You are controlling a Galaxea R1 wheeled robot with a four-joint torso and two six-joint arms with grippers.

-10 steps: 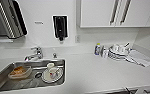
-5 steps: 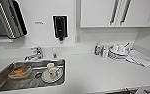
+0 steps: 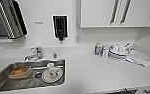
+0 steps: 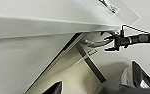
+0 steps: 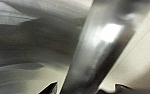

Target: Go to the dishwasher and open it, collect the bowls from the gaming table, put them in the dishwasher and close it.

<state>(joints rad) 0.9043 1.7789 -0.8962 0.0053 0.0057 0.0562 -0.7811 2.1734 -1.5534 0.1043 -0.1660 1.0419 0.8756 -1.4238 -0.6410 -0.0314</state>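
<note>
In the right wrist view a brushed steel bar handle [image 5: 96,50] runs across a grey metal front that looks like the dishwasher [image 5: 28,55]. My right gripper [image 5: 86,88] is open, with one dark fingertip on each side of that bar. My left gripper [image 4: 97,85] is open and holds nothing, close under a white cabinet panel [image 4: 28,50]. The bowls and the gaming table are out of view.
The head view looks down on a white counter [image 3: 91,72]. A steel sink [image 3: 1,80] holds a plate with a cup [image 3: 51,72] and a tub [image 3: 19,72]. A tap [image 3: 36,53], soap dispenser [image 3: 60,27], stacked white crockery [image 3: 117,51] and wall cabinets [image 3: 98,12] stand behind.
</note>
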